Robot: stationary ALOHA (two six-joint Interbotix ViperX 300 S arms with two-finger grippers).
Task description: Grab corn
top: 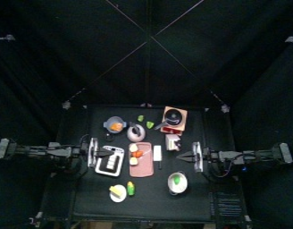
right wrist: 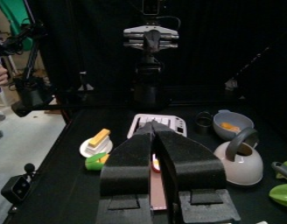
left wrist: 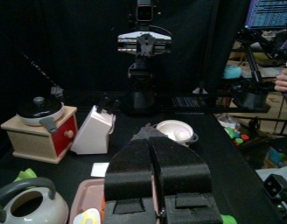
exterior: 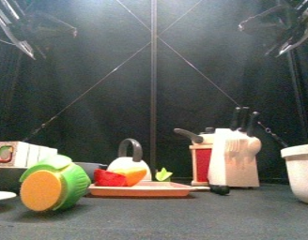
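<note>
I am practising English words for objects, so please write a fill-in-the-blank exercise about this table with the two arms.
1. The left pincer and the right pincer are both ___.
2. The corn lies beside a pale dish that holds an ___ piece.
3. Neither pincer holds the corn; it lies on the ___.
4. In the front view, the black knife handles stick up from a white ___.

Missing words: shut; orange; table; block
</note>
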